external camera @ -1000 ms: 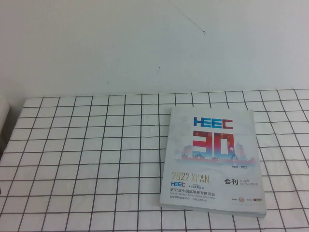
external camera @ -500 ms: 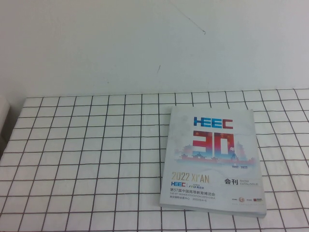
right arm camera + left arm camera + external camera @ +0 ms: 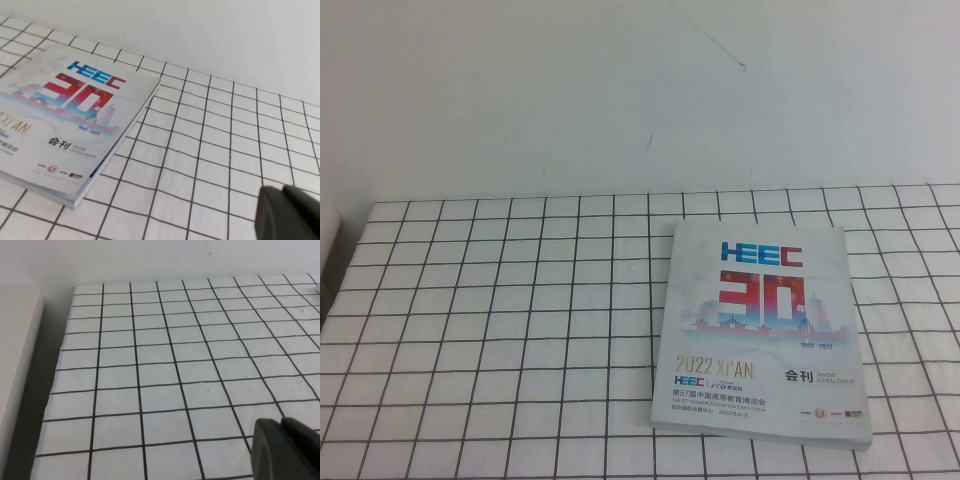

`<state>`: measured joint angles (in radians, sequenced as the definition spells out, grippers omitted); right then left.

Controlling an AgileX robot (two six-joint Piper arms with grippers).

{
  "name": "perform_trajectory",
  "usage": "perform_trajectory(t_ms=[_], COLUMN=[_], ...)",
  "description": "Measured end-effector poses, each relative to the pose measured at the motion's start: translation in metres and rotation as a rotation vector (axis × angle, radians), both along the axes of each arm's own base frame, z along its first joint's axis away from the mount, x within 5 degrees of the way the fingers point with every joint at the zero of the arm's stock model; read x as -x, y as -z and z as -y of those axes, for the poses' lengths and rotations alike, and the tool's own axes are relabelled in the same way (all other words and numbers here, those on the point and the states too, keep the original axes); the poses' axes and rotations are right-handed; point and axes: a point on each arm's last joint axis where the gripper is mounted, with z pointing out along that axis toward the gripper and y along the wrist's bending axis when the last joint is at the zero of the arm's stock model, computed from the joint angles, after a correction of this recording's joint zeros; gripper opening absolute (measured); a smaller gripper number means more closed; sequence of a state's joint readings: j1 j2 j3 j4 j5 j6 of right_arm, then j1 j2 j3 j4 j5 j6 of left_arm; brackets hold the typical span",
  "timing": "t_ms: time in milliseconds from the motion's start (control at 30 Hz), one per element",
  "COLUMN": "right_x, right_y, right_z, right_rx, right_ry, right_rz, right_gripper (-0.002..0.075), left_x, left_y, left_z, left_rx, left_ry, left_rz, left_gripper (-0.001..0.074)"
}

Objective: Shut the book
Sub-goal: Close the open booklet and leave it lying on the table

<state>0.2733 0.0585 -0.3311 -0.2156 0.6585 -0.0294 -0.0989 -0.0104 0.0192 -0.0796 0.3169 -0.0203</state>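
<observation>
Hanging low on the robot's own side, neither arm shows in the high view. Each appears only as a dark tip in its own wrist camera. The left gripper (image 3: 285,450) sits over bare checked cloth near the table's (image 3: 500,330) left edge, with nothing under or beside it. The right gripper (image 3: 287,212) sits over bare cloth toward the right edge, well apart from the book (image 3: 65,115). Too little of either shows to tell whether it is open or closed, and neither visibly holds anything.

Farther in, the book (image 3: 760,335) lies flat on the right half of the table, front cover up and its edges roughly square to the grid lines. The wrist view shows the cover resting level on the page block, with no leaf lifted and no gap along the fore-edge. Its far edge stops just short of the table's far edge, beyond which stands a plain white wall (image 3: 620,100).

By this evidence the closing step looks finished: the book is shut and nothing touches it. The next move calls for little, I judge. Both arms should stay clear of the cover, and at most it may want a light press if it springs up. Dragging a gripper across the book could shift it or rumple the cloth.
</observation>
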Motion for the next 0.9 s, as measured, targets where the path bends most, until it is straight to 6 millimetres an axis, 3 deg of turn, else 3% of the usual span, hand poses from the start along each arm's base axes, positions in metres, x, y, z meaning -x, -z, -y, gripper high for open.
perform_trajectory(t_ms=[900], right_x=[-0.0001], right_y=[0.0006], right_z=[-0.0002], right_rx=[-0.001], right_ry=[-0.001], right_rz=[-0.002], right_gripper=[-0.0003], left_x=[0.0], left_y=[0.0002], left_z=[-0.0001], left_rx=[-0.031], left_ry=[0.007], left_rz=[0.001], left_gripper=[-0.0004])
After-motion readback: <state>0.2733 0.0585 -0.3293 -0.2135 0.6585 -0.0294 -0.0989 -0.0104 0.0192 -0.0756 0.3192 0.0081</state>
